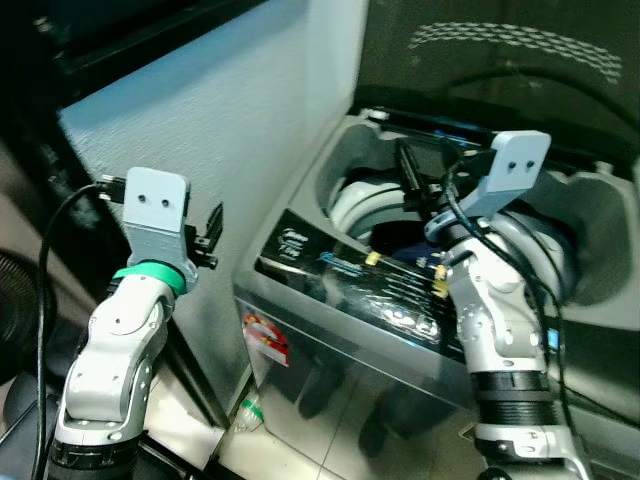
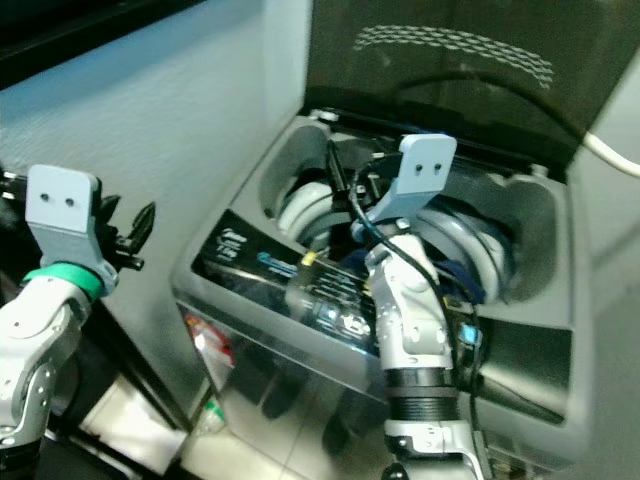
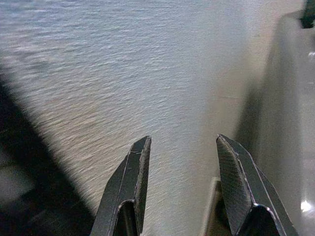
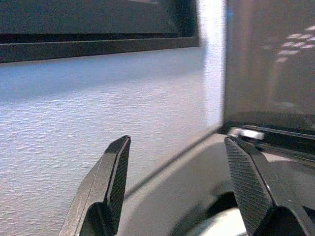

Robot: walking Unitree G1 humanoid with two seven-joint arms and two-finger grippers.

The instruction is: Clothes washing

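Top-loading washing machine [image 1: 330,330], grey metal body with a glossy front, lid [image 2: 450,70] raised upright behind the opening; the lid is dark translucent with a patch of pale dashes. Round drum opening with a smooth white plastic ring [image 1: 362,200] around it. Dark blue cloth [image 2: 462,275] lies inside the drum, partly hidden by the right arm; cannot tell what garment it is. Black glossy control panel [image 1: 380,280] runs along the front edge, with small lit marks and a yellow tag. Red and white sticker [image 1: 265,338] on the front face, upper left corner.

Right pincer [image 4: 174,191] is held over the drum opening, just above the grey curved tub rim [image 4: 167,196]; fingers [image 4: 248,187] are spread apart and released, nothing between them. Pads are black with fine ribbed texture, tapered to wedge tips. Silver jointed right arm with a grey boxy wrist mount rises in front of the panel.

Left pincer [image 3: 182,182] is raised to the left of the machine, well apart from it, pointed at the white rough-textured wall [image 1: 230,130]; fingers are spread, released, empty. Green band around the left wrist, black cable looping off it.

Pale tiled floor [image 1: 300,450] below the machine, a small clear bottle with green cap [image 1: 246,412] lying by the front left corner.
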